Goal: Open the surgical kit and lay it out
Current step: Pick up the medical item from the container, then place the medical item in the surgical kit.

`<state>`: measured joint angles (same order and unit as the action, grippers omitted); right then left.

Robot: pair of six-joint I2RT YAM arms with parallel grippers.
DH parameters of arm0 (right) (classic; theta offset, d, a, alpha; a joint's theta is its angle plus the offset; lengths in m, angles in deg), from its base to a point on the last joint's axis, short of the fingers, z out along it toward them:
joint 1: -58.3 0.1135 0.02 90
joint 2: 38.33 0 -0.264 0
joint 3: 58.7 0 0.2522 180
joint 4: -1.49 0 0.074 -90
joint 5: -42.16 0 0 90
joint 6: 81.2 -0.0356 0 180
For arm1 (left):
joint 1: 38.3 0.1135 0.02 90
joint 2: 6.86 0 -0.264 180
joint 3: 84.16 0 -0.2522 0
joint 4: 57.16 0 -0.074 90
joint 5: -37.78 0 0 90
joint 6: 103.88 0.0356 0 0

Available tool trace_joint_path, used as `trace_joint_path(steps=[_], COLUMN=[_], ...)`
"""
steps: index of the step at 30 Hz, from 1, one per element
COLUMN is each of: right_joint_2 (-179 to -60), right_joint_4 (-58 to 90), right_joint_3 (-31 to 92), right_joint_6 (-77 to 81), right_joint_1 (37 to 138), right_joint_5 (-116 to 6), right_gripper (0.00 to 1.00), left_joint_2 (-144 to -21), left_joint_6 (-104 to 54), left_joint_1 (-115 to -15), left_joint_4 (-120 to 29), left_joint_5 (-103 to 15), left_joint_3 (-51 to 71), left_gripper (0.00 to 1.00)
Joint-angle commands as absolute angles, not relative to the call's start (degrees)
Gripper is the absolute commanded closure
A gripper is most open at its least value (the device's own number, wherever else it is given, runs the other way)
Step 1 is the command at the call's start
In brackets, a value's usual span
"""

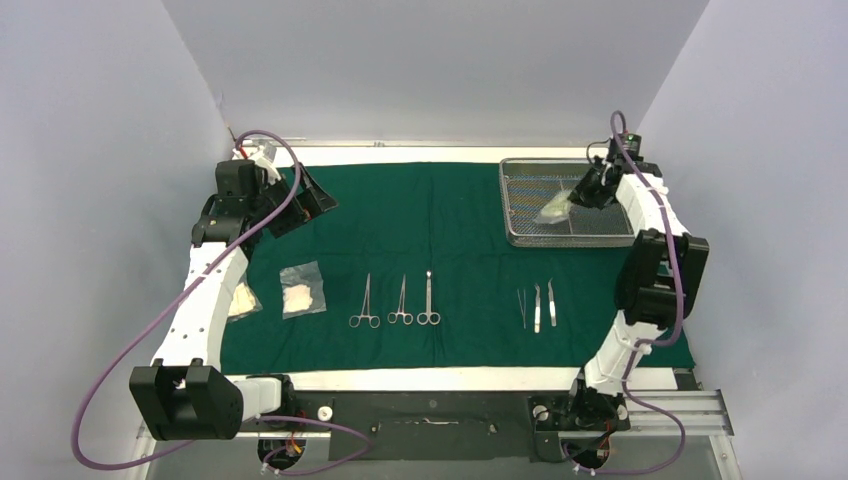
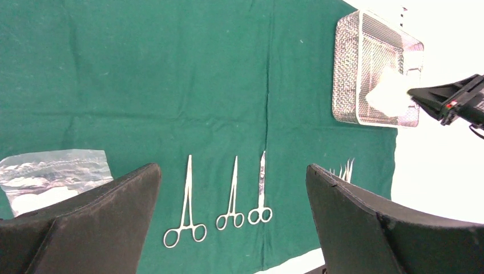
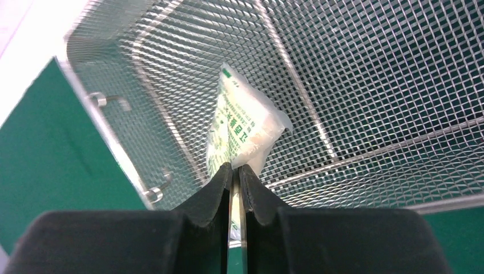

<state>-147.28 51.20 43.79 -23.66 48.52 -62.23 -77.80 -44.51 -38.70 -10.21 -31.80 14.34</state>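
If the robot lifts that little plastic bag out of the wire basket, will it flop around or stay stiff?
Probably floppy: the packet is thin crinkled plastic, pinched by one edge in the right gripper, so it should dangle. It likely weighs little, since its filling looks like soft white gauze.

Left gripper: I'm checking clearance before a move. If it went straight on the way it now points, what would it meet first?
Probably the green drape, just beyond the tips of the three ring-handled instruments; depth is hard to judge.
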Motion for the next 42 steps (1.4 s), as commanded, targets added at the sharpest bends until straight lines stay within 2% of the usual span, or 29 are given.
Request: trace_joint_path(steps=[1,8,16,21,27,31,37,42], right_joint_2=[-138.7,-132.7,-128.2,-130.1,-133.4,-135.2,-137.0,-137.8], right_joint_4=[46.6,39.2,21.5,7.6,-3.9,-5.9,-7.2,-8.1], right_joint_3=[45.7,42.5,33.0,29.2,27.5,28.2,29.2,29.6], right_joint_6=[-24.6,-26.5,-34.2,-42.9,-51.3,-53.2,-54.8,-56.2], right_joint_1=[48.2,51.2,67.3,76.4,82.8,85.0,86.5,86.7], right_joint_5=[-66.4,-77.0,-86.5,-90.3,-94.4,-95.9,-98.2,-100.8], right_gripper=[0.95,0.95,0.95,0.95,0.95,0.95,0.95,0.95], left_joint_2=[-76.2,-76.5,-76.6,-77.4,-77.3,-77.2,-77.8,-78.2], left_joint_6=[-46.8,-50.7,-64.3,-71.1,-71.4,-71.9,-74.5,-74.9], left_joint_1=[-38.8,-39.7,-44.3,-49.6,-50.3,-50.3,-49.8,-48.4], left_joint_4=[-14.3,-18.7,-33.0,-41.6,-40.9,-40.6,-44.1,-44.2], left_joint_5=[-28.4,-24.2,-16.0,-15.1,-15.7,-15.6,-14.7,-13.8], left_joint_3=[14.2,15.4,21.0,24.0,25.0,25.4,25.6,26.6], left_gripper=[0.04,0.04,0.04,0.04,0.04,0.0,0.24,0.36])
